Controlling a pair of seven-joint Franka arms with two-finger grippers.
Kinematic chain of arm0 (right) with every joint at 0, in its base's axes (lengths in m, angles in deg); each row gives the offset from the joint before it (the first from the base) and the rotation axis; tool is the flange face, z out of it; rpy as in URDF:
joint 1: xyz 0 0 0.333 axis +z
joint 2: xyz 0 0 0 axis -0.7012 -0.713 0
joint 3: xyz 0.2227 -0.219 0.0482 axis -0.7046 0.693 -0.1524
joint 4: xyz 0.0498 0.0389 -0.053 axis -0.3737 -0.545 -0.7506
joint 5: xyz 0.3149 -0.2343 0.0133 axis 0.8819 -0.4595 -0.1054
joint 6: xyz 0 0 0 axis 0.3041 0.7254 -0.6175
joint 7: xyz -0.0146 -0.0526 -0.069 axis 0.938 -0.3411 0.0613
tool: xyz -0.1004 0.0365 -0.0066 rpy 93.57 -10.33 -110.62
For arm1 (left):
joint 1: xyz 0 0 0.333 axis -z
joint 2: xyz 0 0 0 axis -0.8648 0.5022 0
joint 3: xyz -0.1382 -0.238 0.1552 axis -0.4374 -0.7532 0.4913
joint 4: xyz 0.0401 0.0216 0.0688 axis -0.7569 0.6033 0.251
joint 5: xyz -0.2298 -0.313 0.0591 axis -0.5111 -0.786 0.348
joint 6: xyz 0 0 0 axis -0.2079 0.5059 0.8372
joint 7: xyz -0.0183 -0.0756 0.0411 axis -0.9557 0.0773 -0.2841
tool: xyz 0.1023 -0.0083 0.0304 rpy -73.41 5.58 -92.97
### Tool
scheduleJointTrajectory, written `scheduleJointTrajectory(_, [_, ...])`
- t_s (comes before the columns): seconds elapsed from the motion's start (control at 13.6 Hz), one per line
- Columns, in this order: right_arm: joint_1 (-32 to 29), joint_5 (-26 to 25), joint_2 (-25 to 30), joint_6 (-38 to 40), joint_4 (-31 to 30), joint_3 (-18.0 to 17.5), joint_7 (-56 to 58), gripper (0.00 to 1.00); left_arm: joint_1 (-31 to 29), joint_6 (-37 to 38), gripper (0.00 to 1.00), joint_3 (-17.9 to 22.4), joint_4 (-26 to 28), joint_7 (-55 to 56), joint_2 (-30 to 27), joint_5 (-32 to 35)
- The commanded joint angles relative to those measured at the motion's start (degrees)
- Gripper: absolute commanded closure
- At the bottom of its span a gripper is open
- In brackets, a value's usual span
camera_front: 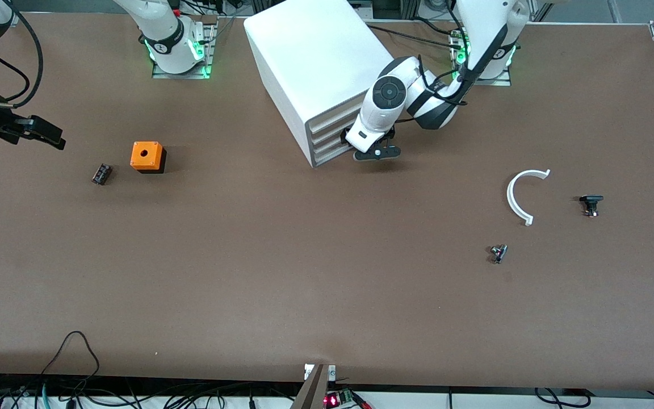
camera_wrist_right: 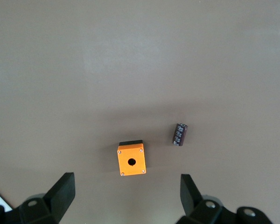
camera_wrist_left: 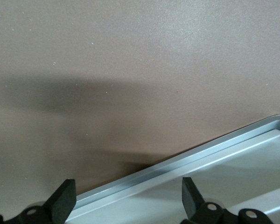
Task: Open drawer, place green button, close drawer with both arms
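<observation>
Brown tabletop (camera_front: 281, 267) fills the scene, with the white cabinet (camera_front: 315, 62) as landmark, standing near the robots' bases between them, its drawer fronts turned toward the front camera and the left arm's end. Left arm (camera_front: 474, 40) bends down to the cabinet's front; left gripper (camera_front: 373, 150) sits low at the bottom drawer (camera_front: 332, 154), jaws released, nothing between them; the left wrist view shows its fingertips (camera_wrist_left: 63, 198) spread over the drawer's grey edge (camera_wrist_left: 186, 161). All drawers look closed. Right arm (camera_front: 162, 34) waits well away from the cabinet at the right arm's end; right gripper (camera_front: 32, 132) hangs over bare table, jaws released and empty. Curved white arc piece (camera_front: 517, 196) lies nearer the front camera than the cabinet, toward the left arm's end. Orange cube (camera_front: 146, 156) with a hole sits toward the right arm's end from the cabinet, a small dark cylinder (camera_front: 101, 174) just beside it. Small black part (camera_front: 590, 204) lies just past the arc from the cabinet. Small dark metallic fitting lies on the table nearer the front camera than the arc, well apart from the cabinet.
</observation>
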Motion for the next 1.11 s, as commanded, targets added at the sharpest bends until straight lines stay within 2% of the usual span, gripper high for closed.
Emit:
scheduleJointTrajectory(0.0, [-0.06,-0.26,0.84,-0.1,0.41,0.13,1.05,0.0,-5.03,0.91,0.0,0.35,0.82,-0.43,-6.58,-0.92])
scheduleJointTrajectory(0.15, [-0.06,-0.26,0.75,-0.01,0.5,-0.04,1.05,0.0,-13.2,0.91,0.0,0.35,0.3,-0.34,-12.74,-0.92])
scheduleJointTrajectory(0.44, [-0.06,-0.08,0.75,0.34,1.02,-0.05,1.05,0.0,-22.8,3.0,0.0,1.49,-2.08,-5.06,-20.74,-0.57])
scheduleJointTrajectory(0.52, [-0.06,-0.08,0.58,0.52,1.46,-0.05,1.05,0.0,-22.99,6.06,0.0,4.19,-3.73,-8.56,-22.85,-0.48])
scheduleJointTrajectory(0.74, [-0.06,-0.08,0.49,0.52,1.73,-0.05,1.06,0.0,-23.08,23.79,0.0,10.96,-14.08,-25.33,-25.59,-0.57])
scheduleJointTrajectory(0.81, [0.03,-0.08,0.05,0.26,1.73,-0.05,0.97,0.0,-23.08,30.46,0.0,14.99,-17.95,-34.09,-27.16,-0.57])
scheduleJointTrajectory(1.03, [0.03,-0.08,-0.13,0.25,1.82,-0.05,0.97,0.0,-23.08,37.45,0.0,19.86,-22.28,-46.72,-28.67,-0.48])
